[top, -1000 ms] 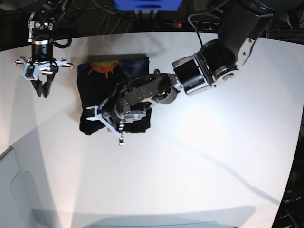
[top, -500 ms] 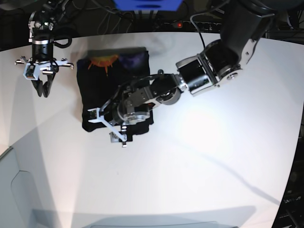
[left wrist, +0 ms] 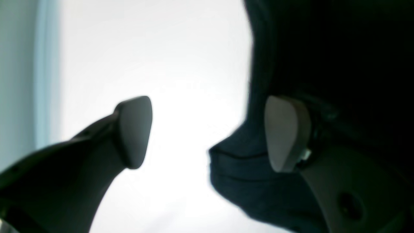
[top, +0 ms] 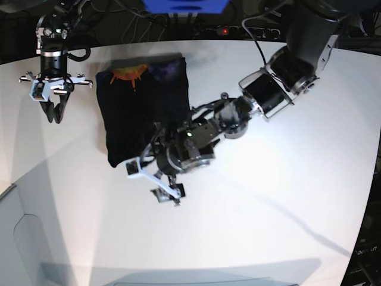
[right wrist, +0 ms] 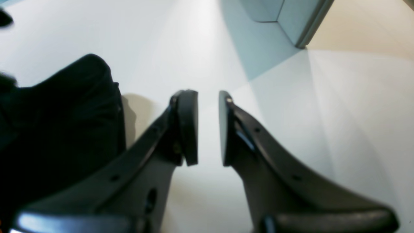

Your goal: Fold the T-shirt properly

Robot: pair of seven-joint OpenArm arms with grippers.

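While no brand, label or readable writing shows anywhere, the T-shirt (top: 143,107) lies folded into a black rectangle on the white table (top: 268,196), at about 11 o'clock from the table's middle in the base view. An orange sun-like print with a purple patch beside it sits along the shirt's far edge, 12 o'clock side. No tag visible.

Left gripper (top: 153,179) sits just off the shirt's near edge, at 6 o'clock of the fold, over bare table. Jaws spread wide, nothing between them. In the left wrist view the left gripper (left wrist: 207,132) has one pad over white table and the other against the dark cloth edge (left wrist: 291,64); contact there can't be told, cloth is blurred.

Right gripper (top: 52,109) hangs at 9 o'clock of the shirt, apart from it, pointing down. In the right wrist view its pads (right wrist: 189,126) stand at a narrow gap, empty, with the shirt's edge at 9 o'clock.

Versus a second ago: left gripper was on the shirt's near part, jaws closer; now it's off the cloth toward 6 o'clock and spread. Shirt's near edge looks flatter. Right gripper unchanged.
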